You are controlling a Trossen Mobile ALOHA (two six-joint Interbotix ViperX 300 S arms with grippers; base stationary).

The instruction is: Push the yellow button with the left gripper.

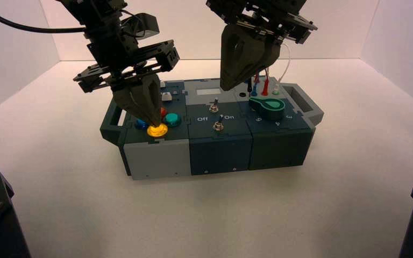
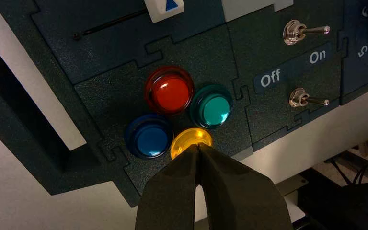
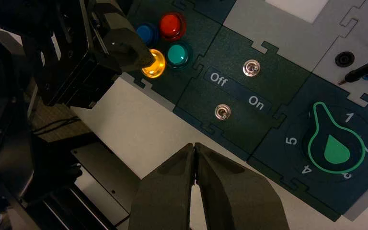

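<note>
The yellow button (image 1: 157, 130) sits at the front of a cluster of four round buttons on the box's left part, and it glows bright. My left gripper (image 1: 155, 122) is shut, its fingertips meeting in a point that rests on the button's top. In the left wrist view the closed tips (image 2: 199, 145) cover the near edge of the yellow button (image 2: 188, 139). The right wrist view shows the left gripper (image 3: 149, 58) touching the lit yellow button (image 3: 156, 66). My right gripper (image 1: 227, 86) is shut and empty, hanging above the box's middle rear, and shows closed in its own view (image 3: 194, 145).
A red button (image 2: 168, 92), a teal-green button (image 2: 212, 107) and a blue button (image 2: 149, 137) surround the yellow one. Two toggle switches (image 2: 297, 32) stand by the Off/On label. A green knob (image 3: 334, 144) and plugged wires (image 1: 263, 85) are on the right part.
</note>
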